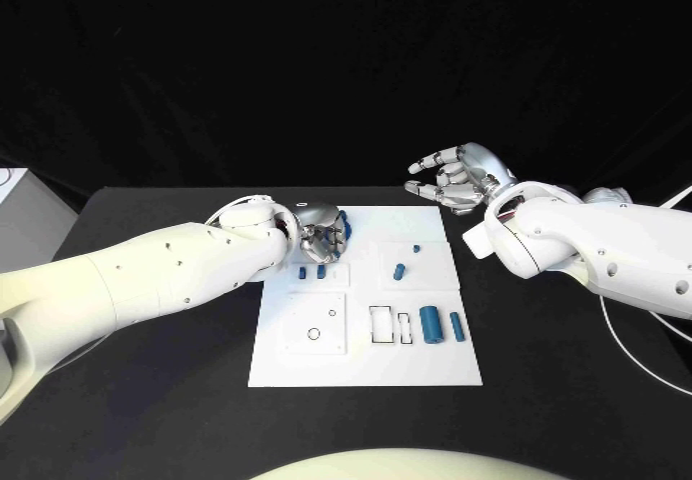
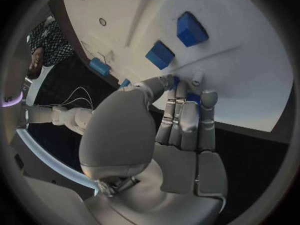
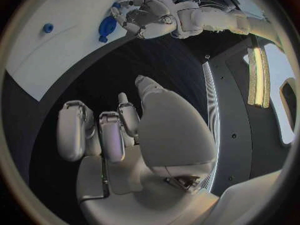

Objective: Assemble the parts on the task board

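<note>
White, flat and square, the task board [image 1: 361,365] lies in the middle of the black table [image 1: 144,215]. Small blue parts sit on it: two little blocks [image 1: 310,271] side by side near the board's far left corner, a slim peg [image 1: 400,269] and a tiny stud [image 1: 417,247] toward the far right, and two longer blue cylinders [image 1: 431,325] lying parallel near the right edge, next to two outlined rectangular slots [image 1: 381,323]. A raised square plate [image 1: 315,325] with two small holes takes up the near left part of the board.

Over the far left corner of the board, the left hand [image 1: 323,233] reaches down, just beyond the two blocks. From the left wrist camera its fingers [image 2: 185,120] are drawn together, and a blue piece [image 2: 193,98] shows between the fingertips, pressed close to the board's surface; the hand seems to pinch it, though most of the piece is hidden.

Well apart from the parts, the right hand [image 1: 459,177] hovers above the table beyond the board's far right corner, fingers loosely curled and spread, holding nothing.
</note>
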Controlling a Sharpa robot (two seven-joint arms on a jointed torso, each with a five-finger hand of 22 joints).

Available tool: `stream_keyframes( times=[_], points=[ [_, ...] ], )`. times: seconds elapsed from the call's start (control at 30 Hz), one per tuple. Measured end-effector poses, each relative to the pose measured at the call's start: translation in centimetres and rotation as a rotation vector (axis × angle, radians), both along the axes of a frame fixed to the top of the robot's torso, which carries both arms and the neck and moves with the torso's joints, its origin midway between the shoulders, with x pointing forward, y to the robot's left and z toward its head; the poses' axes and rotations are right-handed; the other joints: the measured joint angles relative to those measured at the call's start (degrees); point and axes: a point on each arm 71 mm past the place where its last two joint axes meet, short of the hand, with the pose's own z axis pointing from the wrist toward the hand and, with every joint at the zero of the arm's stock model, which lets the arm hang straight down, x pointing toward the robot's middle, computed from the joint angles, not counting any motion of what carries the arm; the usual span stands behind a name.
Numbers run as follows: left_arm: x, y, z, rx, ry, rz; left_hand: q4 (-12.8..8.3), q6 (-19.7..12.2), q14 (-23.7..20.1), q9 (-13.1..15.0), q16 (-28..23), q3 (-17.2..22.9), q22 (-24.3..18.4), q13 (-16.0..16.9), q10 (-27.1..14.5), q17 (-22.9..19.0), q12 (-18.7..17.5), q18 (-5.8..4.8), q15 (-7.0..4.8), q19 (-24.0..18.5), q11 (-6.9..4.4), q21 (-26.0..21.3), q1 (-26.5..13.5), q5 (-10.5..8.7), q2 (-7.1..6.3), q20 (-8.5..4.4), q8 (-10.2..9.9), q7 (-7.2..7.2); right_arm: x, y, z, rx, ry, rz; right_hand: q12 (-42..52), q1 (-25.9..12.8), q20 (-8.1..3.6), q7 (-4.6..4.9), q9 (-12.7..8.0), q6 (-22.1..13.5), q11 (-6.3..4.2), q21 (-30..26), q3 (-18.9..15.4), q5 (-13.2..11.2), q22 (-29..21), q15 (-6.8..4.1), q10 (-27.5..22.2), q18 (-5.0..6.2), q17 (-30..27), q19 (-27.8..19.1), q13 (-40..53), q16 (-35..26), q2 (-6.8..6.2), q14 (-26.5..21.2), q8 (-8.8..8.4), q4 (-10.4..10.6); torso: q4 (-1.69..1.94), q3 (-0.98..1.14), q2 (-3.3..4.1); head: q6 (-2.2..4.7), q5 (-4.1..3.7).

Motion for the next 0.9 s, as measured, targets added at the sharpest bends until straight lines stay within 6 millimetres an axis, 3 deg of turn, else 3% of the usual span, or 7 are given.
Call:
stream_keyframes(
  times=[0.3,0.53,0.9],
  points=[
    [-0.2,0.9,0.2,-0.037,-0.028,0.009,-0.94,0.5,0.47,0.23,0.02,0.31,1.28,-0.49,1.27,0.34,-2.28,0.0,0.12,0.64,0.08,0.86,-0.07,-0.1,0.35,-0.3,-1.18,0.08,0.0,0.0,0.0,0.0,0.0,0.0,0.0,0.0,0.0,0.0,0.0,0.0,0.0,0.0,0.0,0.0,-0.01,0.0,0.0,0.0,0.03,0.0,-0.01,0.0,0.0,0.0,0.0,0.0,-0.01,-0.04,0.03,0.32,-0.03],
    [-0.5,2.1,1.9,-0.13,-0.045,0.02,-1.09,0.69,0.47,0.23,0.02,0.46,1.22,-0.67,1.69,0.09,-3.29,0.01,0.12,0.84,0.09,0.86,-0.52,-0.13,0.8,-0.11,-1.73,0.28,0.0,-0.1,0.0,-0.001,0.0,-0.002,0.0,0.0,0.0,0.0,0.0,0.0,0.0,0.0,-0.01,0.0,-0.01,0.0,0.0,0.0,0.04,0.0,-0.01,0.0,0.0,0.0,0.0,0.0,0.01,-0.05,-0.02,0.47,-0.1],
    [-0.7,5.6,3.1,-0.201,-0.003,0.073,-1.0,0.69,0.68,0.46,0.02,0.06,1.25,-1.03,2.04,0.05,-4.84,0.01,0.33,0.84,0.21,0.85,-1.85,-0.13,0.4,-0.11,-2.35,0.28,0.0,-0.3,0.0,-0.002,0.0,-0.006,0.0,0.0,0.0,0.0,0.0,0.0,0.0,0.0,-0.01,0.0,-0.02,0.0,0.0,0.0,0.04,0.0,-0.02,0.0,0.0,0.0,0.0,0.0,0.34,0.02,-0.26,0.42,-0.08]
  ],
)
